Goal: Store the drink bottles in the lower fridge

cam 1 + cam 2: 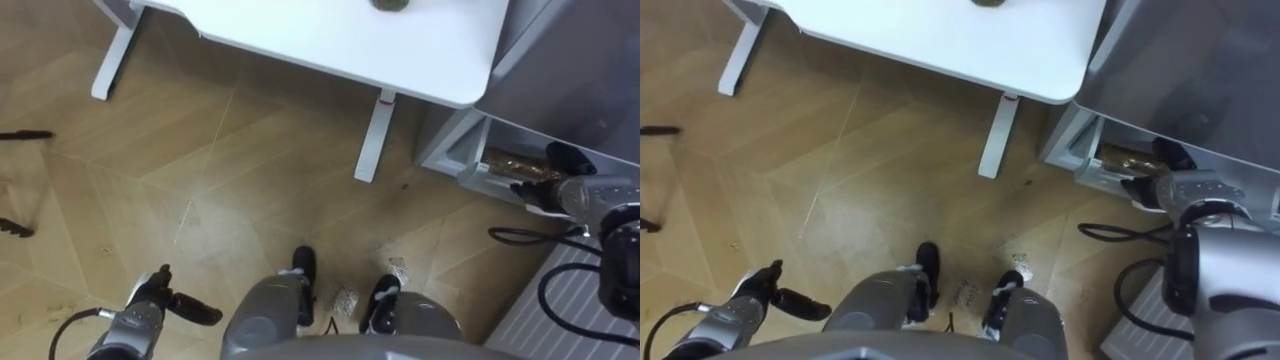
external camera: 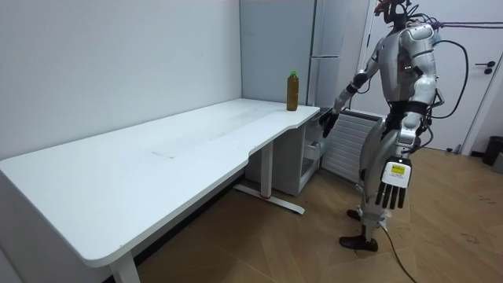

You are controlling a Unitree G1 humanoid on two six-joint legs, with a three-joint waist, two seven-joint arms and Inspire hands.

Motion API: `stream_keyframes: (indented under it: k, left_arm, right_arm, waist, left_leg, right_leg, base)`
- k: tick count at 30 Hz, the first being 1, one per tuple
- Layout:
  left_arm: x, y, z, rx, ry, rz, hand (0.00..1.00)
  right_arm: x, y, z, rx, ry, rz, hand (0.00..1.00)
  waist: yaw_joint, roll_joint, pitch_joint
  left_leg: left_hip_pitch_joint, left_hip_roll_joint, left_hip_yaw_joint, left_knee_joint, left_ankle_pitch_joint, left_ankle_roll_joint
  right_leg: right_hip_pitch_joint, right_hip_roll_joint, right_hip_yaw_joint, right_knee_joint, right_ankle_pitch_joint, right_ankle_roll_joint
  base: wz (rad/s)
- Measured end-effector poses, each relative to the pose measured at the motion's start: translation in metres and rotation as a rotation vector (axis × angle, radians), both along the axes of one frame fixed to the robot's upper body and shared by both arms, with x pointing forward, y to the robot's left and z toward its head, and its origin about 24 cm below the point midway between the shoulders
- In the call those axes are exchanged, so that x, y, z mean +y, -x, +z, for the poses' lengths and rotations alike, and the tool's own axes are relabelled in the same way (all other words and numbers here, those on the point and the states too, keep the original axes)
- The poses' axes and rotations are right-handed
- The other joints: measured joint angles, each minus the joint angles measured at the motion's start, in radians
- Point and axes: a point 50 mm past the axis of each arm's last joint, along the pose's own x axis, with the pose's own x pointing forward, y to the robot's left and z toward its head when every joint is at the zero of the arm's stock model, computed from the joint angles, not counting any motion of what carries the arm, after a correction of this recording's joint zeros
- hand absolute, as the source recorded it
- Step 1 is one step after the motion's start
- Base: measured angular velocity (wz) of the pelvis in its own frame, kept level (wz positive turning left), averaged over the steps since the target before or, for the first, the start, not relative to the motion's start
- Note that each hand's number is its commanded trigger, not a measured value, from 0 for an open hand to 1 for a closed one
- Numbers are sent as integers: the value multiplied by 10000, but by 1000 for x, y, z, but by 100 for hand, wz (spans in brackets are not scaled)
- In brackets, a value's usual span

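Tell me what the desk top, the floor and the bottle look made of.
Desk top: white laminate-like board, smooth and matte with a faint sheen.
Floor: wood or wood-look planks, with visible grain and angled seams.
Bottle: probably clear plastic, since a brownish drink shows through under a green cap; glass can't be ruled out.

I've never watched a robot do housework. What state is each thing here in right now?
bottle, upright on the desk, cap on.
lower fridge, open.
left hand, hanging open, empty.
right hand, at the open fridge; grip unclear.
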Motion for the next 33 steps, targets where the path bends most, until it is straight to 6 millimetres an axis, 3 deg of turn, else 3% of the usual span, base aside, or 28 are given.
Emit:
stream_keyframes:
  k: [9, 10, 17, 21, 28, 33]
  left_arm:
    - [0, 1, 0, -86, 112, 153, 0]
    - [0, 2, 0, -67, 111, 160, 0]
    - [0, 10, -2, 87, 164, 317, 0]
    - [1, 15, -2, 164, 136, 409, 0]
    - [4, 25, -3, 109, -42, 653, 0]
    - [6, 32, -4, 197, -71, 795, 0]
  right_arm:
    - [-3, 17, -12, -74, 49, 77, 0]
    - [-3, 20, -15, -91, 57, 102, 0]
    - [-7, 44, -29, -81, 183, 366, 0]
    - [-10, 60, -37, -74, 354, 588, 0]
    - [-13, 85, -47, -49, 1200, 1810, 0]
    - [-18, 112, -56, 83, 1698, 2408, 0]
  waist:
    - [-169, 51, -57]
    - [-166, 67, -115]
    - [-228, 74, -226]
    - [-343, -11, -300]
    - [-705, -240, -359]
    - [-765, -256, -380]
  left_leg:
    - [521, -84, -134, -220, 29, 35]
    - [592, -86, -136, -264, 29, 35]
    - [1391, -107, -61, -568, 27, 33]
    - [1841, -100, 53, -705, 15, 30]
    - [2476, -2, 55, -885, -190, -34]
    - [2830, 67, 61, -838, -389, -100]
  right_leg:
    - [676, -3, -223, -365, 32, 88]
    - [749, 6, -222, -428, 42, 98]
    - [1565, 64, -241, -896, 93, 180]
    - [2111, 156, -251, -1347, 212, 234]
    - [2764, 343, -209, -1726, 287, 249]
    - [3170, 473, -1, -1968, 335, 232]
  base:
    - [6]
    - [0]
    - [0]
    - [-1]
    - [-6]
    - [-10]
